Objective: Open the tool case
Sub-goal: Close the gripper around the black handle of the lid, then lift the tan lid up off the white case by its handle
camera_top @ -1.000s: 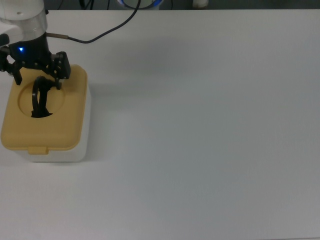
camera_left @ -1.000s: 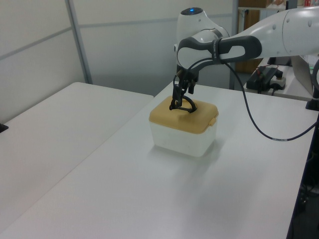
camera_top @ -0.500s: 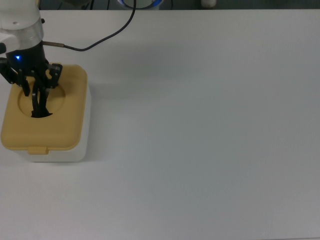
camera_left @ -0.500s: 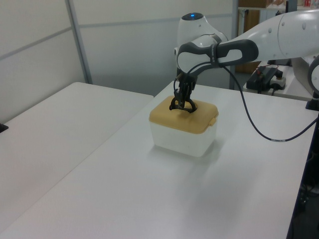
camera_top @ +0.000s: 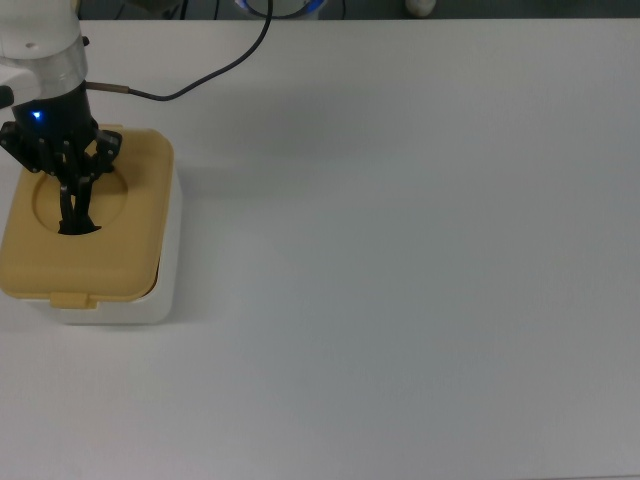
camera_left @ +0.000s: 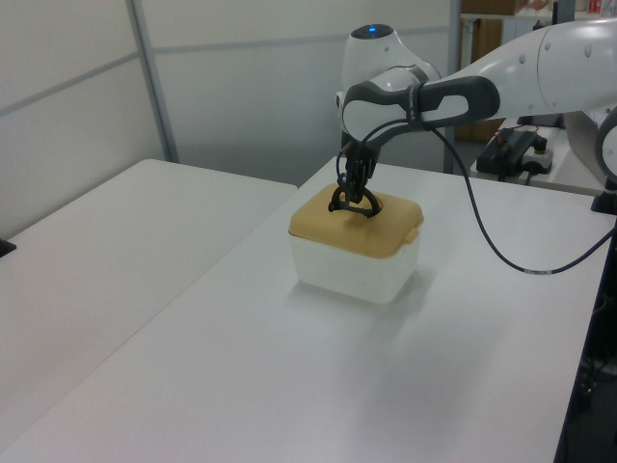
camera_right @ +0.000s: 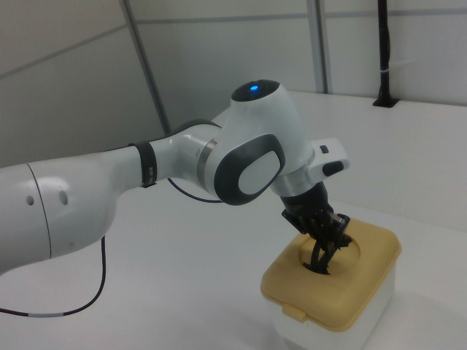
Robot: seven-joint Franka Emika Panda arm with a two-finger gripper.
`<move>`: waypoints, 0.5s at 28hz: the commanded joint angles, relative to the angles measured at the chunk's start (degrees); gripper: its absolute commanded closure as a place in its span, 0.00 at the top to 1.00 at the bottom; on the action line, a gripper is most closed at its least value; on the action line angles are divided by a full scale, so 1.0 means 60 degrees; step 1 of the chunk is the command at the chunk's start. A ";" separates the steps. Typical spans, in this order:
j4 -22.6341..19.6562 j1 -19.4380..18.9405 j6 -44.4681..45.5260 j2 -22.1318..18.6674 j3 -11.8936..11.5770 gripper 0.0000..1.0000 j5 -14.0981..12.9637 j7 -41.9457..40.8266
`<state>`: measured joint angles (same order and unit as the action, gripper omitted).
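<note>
At nine o'clock in the top view you've got the tool case (camera_top: 100, 262) on the table (camera_top: 400, 250) — lid (camera_top: 130, 250) on. Your gripper (camera_top: 72, 185) is clenched on the black handle (camera_top: 74, 215) in the lid's round recess.

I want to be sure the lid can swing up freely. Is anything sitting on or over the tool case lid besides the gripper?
Nothing visible does. Only the gripper is over the tool case, shut on the black handle in the lid's round recess. The table around the case is bare, and the cable lies apart from the lid.
</note>
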<state>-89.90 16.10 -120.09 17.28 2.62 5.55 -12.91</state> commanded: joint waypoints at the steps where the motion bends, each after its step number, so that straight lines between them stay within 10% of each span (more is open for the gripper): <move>1: 0.0116 -0.0003 -0.0112 0.0006 0.0031 0.00 -0.0193 -0.0266; 14: 0.0116 -0.0412 0.0254 -0.1122 0.0119 0.00 -0.0706 -0.0149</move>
<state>-87.71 15.51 -120.07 14.33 3.24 2.98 -12.97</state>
